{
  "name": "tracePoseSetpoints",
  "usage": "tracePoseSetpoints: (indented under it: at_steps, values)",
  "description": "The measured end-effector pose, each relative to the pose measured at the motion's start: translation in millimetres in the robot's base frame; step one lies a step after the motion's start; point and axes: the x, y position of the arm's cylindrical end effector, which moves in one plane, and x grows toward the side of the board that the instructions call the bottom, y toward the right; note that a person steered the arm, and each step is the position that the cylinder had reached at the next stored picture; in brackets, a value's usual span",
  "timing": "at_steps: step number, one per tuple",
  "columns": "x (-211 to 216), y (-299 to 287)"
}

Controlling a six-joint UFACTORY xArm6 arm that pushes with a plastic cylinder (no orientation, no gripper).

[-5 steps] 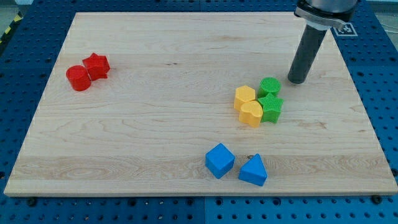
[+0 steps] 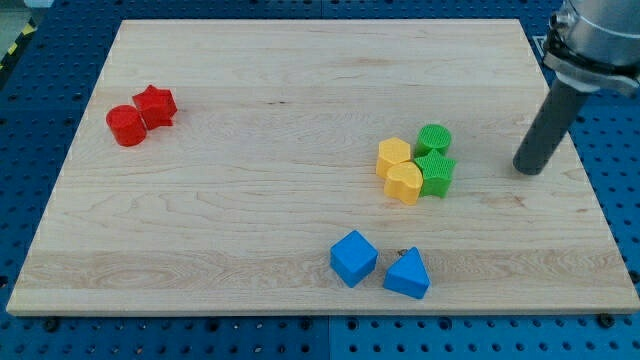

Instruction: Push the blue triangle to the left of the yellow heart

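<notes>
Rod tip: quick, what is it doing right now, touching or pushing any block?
My tip: touching nothing, on bare board at the view's right of the green blocks, far from the blue triangle.

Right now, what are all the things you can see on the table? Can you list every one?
red blocks: 2, red, a cylinder and a star touching, near the view's left edge
yellow blocks: 2, yellow, a hexagon above the yellow heart, right of centre
green blocks: 2, green, a cylinder above a star, touching the yellow ones on the view's right
blue cube: 1, blue, near the view's bottom
blue triangle: 1, blue, just right of the cube
wooden board: 1, light wood, under everything
my tip: 1, dark rod, right of the green blocks, touching nothing
</notes>
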Motion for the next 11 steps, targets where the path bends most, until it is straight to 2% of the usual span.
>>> tracePoseSetpoints:
  at_steps: [1, 4, 6, 9, 11]
  values:
    - [31.0, -6.7]
    - [90.6, -76.0]
    - [140.1, -76.3]
    - [140.0, -81.1]
    - [141.0, -124.0]
